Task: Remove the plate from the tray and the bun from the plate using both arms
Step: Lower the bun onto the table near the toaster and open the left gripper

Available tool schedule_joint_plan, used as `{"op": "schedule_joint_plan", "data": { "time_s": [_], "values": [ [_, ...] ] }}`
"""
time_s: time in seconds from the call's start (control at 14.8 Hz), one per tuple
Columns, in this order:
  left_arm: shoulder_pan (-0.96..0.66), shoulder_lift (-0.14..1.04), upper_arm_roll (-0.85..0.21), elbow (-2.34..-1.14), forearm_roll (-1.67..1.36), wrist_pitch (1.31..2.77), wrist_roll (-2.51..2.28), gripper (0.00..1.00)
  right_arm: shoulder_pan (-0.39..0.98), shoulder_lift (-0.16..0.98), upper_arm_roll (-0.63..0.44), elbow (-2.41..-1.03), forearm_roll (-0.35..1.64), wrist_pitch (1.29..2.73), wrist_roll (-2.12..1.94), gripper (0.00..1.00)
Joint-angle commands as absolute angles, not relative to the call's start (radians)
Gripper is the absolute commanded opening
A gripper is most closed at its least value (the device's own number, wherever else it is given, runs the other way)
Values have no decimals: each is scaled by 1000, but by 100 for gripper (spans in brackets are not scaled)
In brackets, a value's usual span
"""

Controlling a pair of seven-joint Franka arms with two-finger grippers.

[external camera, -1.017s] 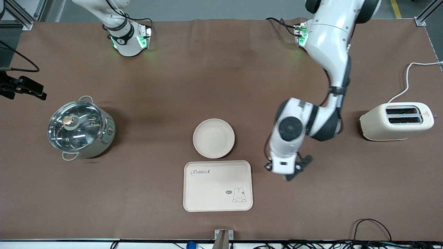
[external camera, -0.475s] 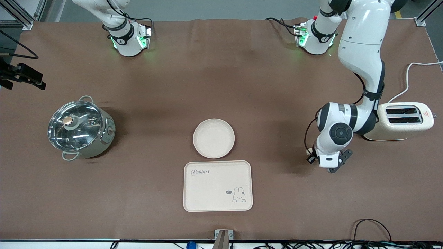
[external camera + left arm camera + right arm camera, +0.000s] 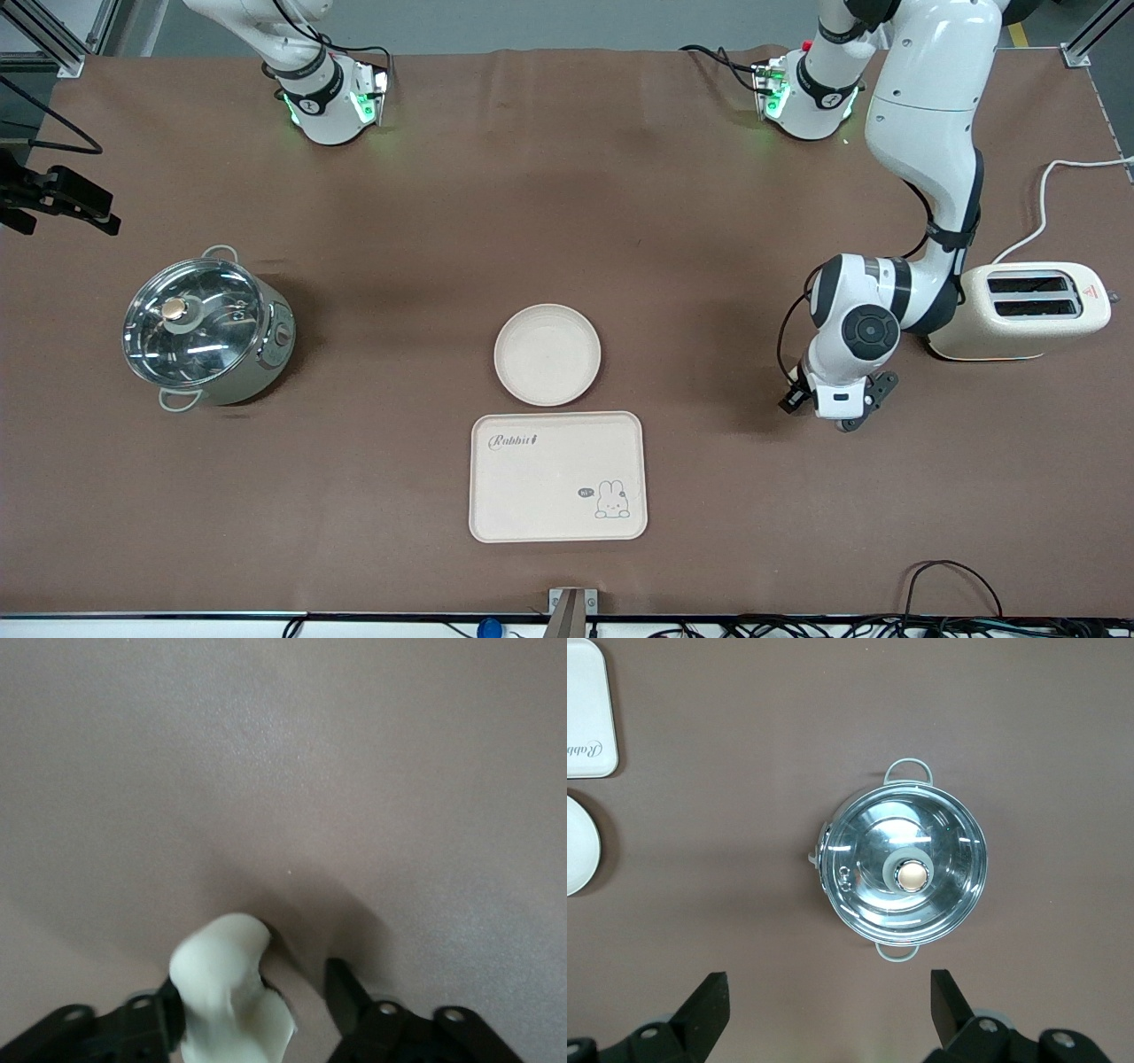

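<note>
The round cream plate (image 3: 547,354) lies on the table mid-way between the arms' ends, just farther from the front camera than the tray; its edge shows in the right wrist view (image 3: 578,846). The bun (image 3: 221,970) shows only in the left wrist view, pale and lumpy, resting against one finger with a gap to the other. My left gripper (image 3: 837,412) (image 3: 257,985) is open, low over the table beside the toaster; it hides the bun in the front view. My right gripper (image 3: 828,992) is open and empty, high above the pot.
A rectangular cream tray with a rabbit drawing (image 3: 556,476) lies near the front edge. A steel pot with a glass lid (image 3: 205,330) (image 3: 904,868) stands toward the right arm's end. A cream toaster (image 3: 1019,310) with a white cord stands toward the left arm's end.
My left arm swung from beside the tray toward the toaster end of the table, then shifted slightly. Plate, tray and pot have not moved.
</note>
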State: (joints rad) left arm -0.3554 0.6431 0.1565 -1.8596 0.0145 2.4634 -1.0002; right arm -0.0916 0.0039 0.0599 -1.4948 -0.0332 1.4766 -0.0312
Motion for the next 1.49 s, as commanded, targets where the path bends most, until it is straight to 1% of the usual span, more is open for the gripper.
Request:
{"op": "schedule_joint_plan", "data": {
  "time_s": [0.0, 0.14, 0.2, 0.47, 0.54, 0.61, 0.75, 0.95, 1.08, 1.22, 1.42],
  "values": [
    [-356, 609, 150, -1862, 11, 2468, -1011, 100, -92, -6, 57, -1512, -31, 1482, -35, 100],
    [-356, 585, 150, -1852, 9, 2451, -1015, 100, -91, -6, 55, -1513, -29, 1485, -34, 100],
    [-356, 575, 150, -1832, 9, 2418, -1014, 100, -87, -5, 57, -1513, -29, 1485, -34, 100],
    [-356, 511, 152, -1646, 14, 2133, -991, 100, -87, -8, 60, -1511, -29, 1460, -38, 100],
    [-356, 491, 153, -1600, 20, 2099, -951, 100, -92, -12, 55, -1509, -29, 1447, -40, 100],
    [-351, 459, 153, -1586, 20, 2071, -878, 100, -94, -17, 51, -1506, -31, 1430, -44, 100],
    [-321, 378, 153, -1580, 20, 2011, -723, 100, -100, -46, 40, -1506, -32, 1390, -46, 100],
    [-267, 235, 153, -1578, 20, 1873, -533, 100, -106, -89, 37, -1516, -34, 1327, -46, 100],
    [-233, 149, 153, -1577, 20, 1829, -375, 100, -117, -91, 37, -1514, -20, 1341, -46, 100],
    [-230, 68, 152, -1578, 20, 1749, -241, 100, -112, -91, 38, -1516, 11, 1374, -49, 100],
    [-229, -26, 152, -1580, 20, 1642, -109, 100, -83, -97, 51, -1522, 20, 1365, -46, 100]
  ]
}}
